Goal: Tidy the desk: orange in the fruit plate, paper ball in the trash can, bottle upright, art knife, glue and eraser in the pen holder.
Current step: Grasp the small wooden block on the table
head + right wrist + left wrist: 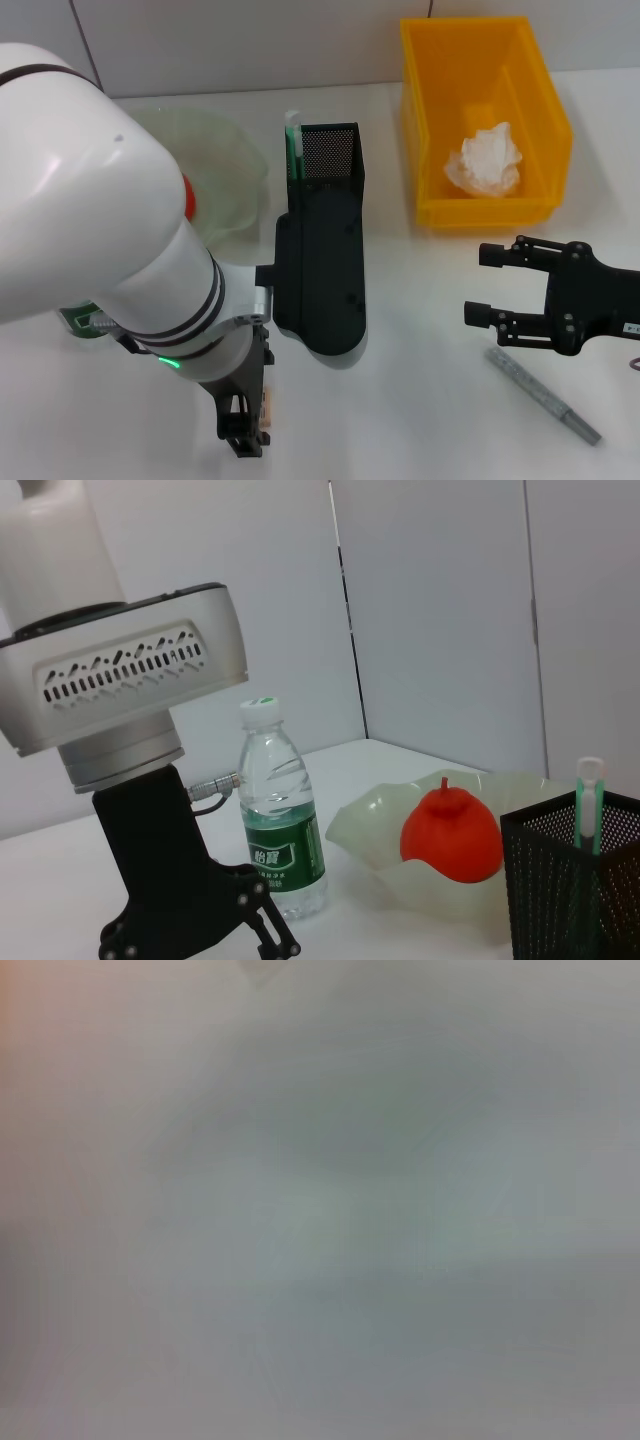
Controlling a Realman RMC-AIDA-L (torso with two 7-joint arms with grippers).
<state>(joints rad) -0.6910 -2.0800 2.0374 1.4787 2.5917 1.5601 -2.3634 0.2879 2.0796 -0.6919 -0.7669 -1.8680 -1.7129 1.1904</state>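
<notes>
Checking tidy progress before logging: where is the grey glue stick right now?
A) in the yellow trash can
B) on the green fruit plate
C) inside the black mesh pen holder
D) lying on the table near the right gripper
D: the head view shows the glue lying flat on the table just below the right gripper, outside the pen holder.

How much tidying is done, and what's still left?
Done: paper ball in the trash can, orange in the fruit plate, bottle upright, art knife in the pen holder. Left gripper is down by the eraser. Glue still lies near the right gripper.
</notes>
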